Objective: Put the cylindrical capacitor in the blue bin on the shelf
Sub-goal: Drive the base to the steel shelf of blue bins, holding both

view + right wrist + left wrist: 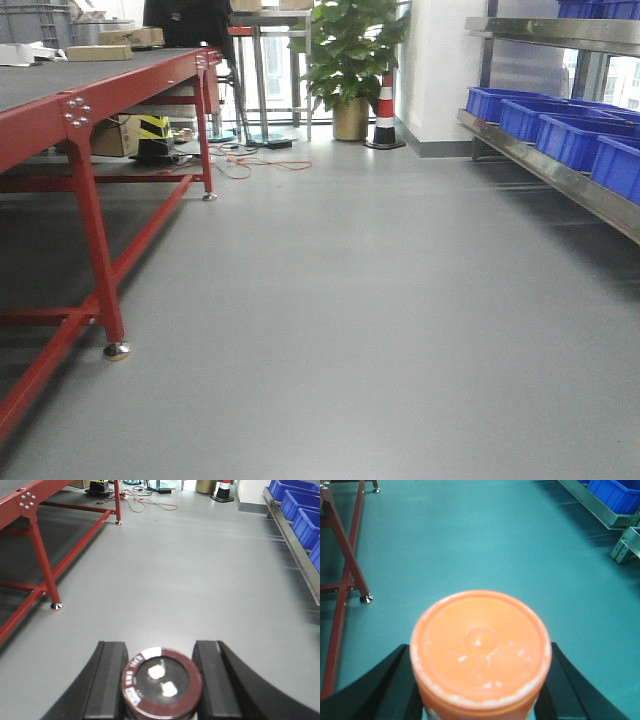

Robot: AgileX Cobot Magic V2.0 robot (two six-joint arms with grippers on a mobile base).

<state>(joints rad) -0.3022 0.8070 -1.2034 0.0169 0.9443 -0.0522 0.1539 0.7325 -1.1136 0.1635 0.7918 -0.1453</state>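
My right gripper is shut on the cylindrical capacitor, seen end-on: a dark maroon rim, a black face and two pale terminals, held between the black fingers above the grey floor. My left gripper is shut on an orange-lidded round container. The steel shelf runs along the right wall with several blue bins on its lower tier. The bins also show in the right wrist view and the left wrist view. Both grippers are well short of the shelf.
A red-framed table stands at the left, with boxes on top and its feet on the floor. A potted plant, a striped cone and orange cables lie at the far end. Grey floor lies between table and shelf.
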